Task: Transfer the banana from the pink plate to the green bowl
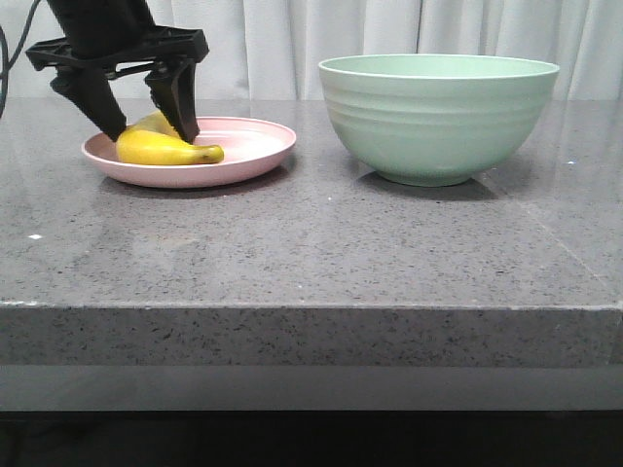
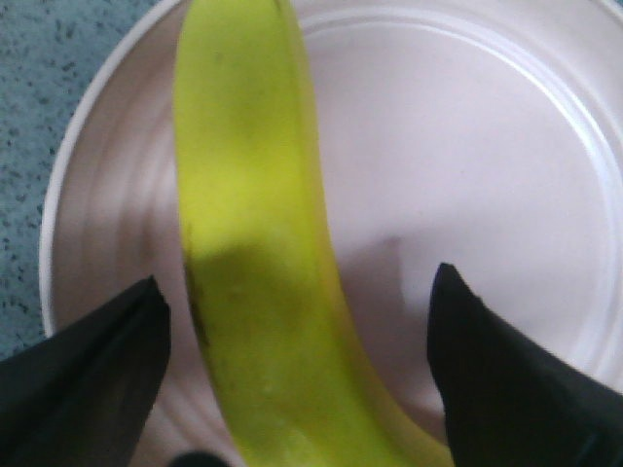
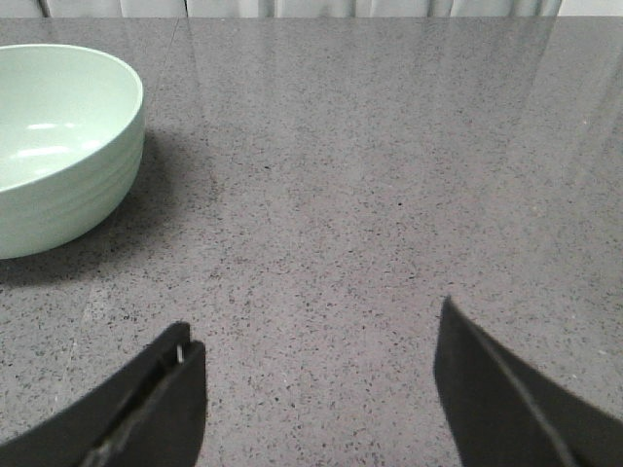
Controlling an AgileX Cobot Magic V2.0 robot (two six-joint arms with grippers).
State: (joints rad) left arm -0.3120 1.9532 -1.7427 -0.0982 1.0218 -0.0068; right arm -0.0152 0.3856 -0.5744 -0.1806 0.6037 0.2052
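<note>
The yellow banana (image 1: 165, 148) lies on the pink plate (image 1: 255, 148) at the table's far left. My left gripper (image 1: 151, 128) is open and lowered over the plate, one finger on each side of the banana, with gaps to it. In the left wrist view the banana (image 2: 253, 253) runs between the fingers (image 2: 107, 360) over the plate (image 2: 467, 175). The green bowl (image 1: 438, 117) stands to the right of the plate and looks empty. My right gripper (image 3: 316, 336) is open and empty above bare table, with the bowl (image 3: 58, 146) off to one side of it.
The grey speckled table (image 1: 311, 253) has its front edge near the camera. White curtains (image 1: 292, 39) hang behind the table. The right arm does not show in the front view.
</note>
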